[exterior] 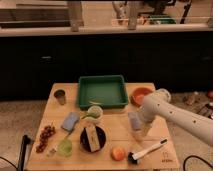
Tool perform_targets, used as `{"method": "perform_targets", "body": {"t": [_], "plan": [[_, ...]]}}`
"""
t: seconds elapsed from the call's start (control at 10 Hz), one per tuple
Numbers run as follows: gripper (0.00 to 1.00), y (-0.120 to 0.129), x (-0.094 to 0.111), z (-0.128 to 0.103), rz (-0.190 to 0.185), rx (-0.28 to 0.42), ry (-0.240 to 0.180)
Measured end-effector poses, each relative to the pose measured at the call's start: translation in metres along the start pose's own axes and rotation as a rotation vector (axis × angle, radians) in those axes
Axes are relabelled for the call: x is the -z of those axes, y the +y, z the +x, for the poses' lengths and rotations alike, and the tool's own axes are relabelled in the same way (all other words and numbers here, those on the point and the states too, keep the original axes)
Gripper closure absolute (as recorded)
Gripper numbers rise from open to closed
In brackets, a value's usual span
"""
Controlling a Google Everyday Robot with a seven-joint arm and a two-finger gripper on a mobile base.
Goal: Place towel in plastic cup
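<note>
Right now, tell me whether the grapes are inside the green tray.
No, the grapes lie at the table's front left corner, outside the green tray; the gripper hangs over the table's right half.

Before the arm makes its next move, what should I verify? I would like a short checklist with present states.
1. Gripper in view, above the table's right side: ok.
2. Towel held: cannot tell; a pale object sits at the gripper.
3. Green cup upright, front left: ok.
4. Straight path to it passes the black bowl: not ok, probably lift over.
5. Brush lies apart from the gripper: ok.
</note>
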Motion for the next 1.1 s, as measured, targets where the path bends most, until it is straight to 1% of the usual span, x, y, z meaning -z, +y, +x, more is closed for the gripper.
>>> {"method": "perform_targets", "body": {"t": [0.3,0.7,0.8,0.9,1.0,1.1], "plan": [[0.20,-0.010,-0.010,0.007,-0.006,-0.012,0.003],[0.20,-0.022,-0.023,0.013,-0.026,-0.020,-0.005],[0.21,-0.024,-0.026,0.014,-0.033,-0.020,-0.009],[0.26,-0.025,-0.029,0.013,-0.039,-0.017,-0.012],[0.35,-0.025,-0.033,0.012,-0.047,-0.012,-0.017],[0.55,-0.024,-0.036,0.012,-0.058,-0.002,-0.026]]}}
